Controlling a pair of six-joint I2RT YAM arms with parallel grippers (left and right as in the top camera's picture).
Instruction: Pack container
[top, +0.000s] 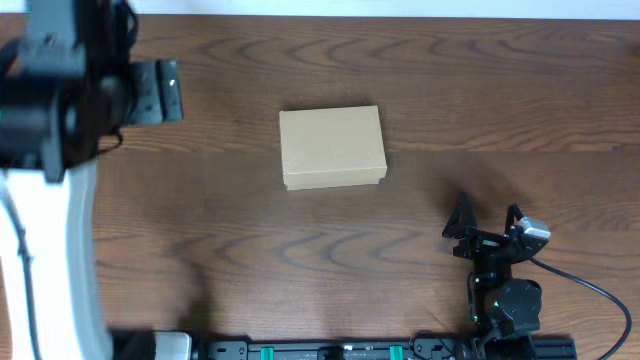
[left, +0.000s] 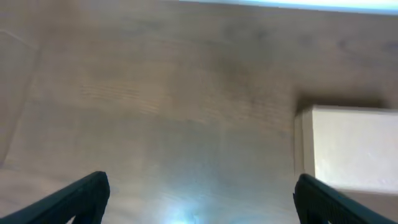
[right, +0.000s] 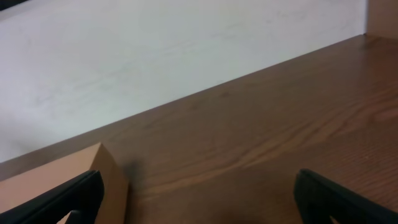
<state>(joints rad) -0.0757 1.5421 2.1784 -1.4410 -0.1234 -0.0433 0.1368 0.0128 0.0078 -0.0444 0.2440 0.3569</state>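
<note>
A small rectangular tan cardboard box (top: 333, 148) sits near the middle of a dark brown wood-grain table (top: 200, 210), a little above centre in the overhead view. Its flap lid (left: 354, 146) lies flat and shut. No loose items show anywhere on the table.

The left arm (top: 60, 120), black with a white link, looms large in the upper left of the overhead view, raised high above the tabletop. Its camera looks down at bare wood, with the box at the right edge of the frame. The left gripper (left: 202, 199) is released: its two dark fingertips show in the bottom corners, spread wide with nothing between them.

The right gripper (top: 488, 220) hovers above the table in the lower right of the overhead view, well apart from the box. It too is released and empty, fingers splayed. In its own camera, a corner of the box shows at the lower left.

With nothing left outside and the lid down, packing looks finished, or the contents are out of sight; I cannot tell which. If the lid has to be opened or pressed home, it would go best with one gripper steadying the box from the side so it does not slide on the smooth wood. The other can then work the free edge of the flap slowly, without crushing the thin card.
</note>
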